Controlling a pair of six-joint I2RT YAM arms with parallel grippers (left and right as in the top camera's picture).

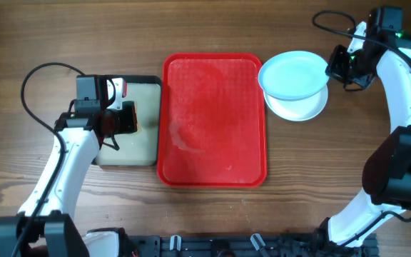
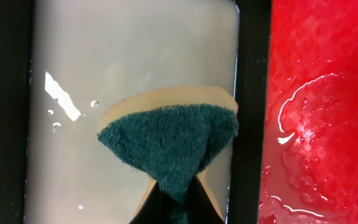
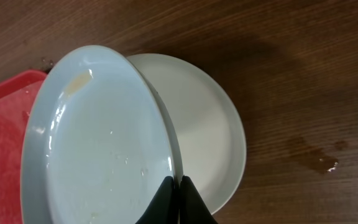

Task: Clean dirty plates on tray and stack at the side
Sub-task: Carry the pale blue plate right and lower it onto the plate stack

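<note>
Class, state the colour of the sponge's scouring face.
Dark green; sponge shows best in left wrist view.

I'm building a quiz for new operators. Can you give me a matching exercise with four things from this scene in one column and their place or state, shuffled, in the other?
Things:
1. sponge
2. tray
3. upper plate
4. lower plate

Places or states:
A. lying flat on the table, right of the tray
B. red and wet, with no plates on it
C. held by the left claw over the basin of cloudy water
D. tilted, pinched at its rim by the right claw

Pairs: 1-C, 2-B, 3-D, 4-A
</note>
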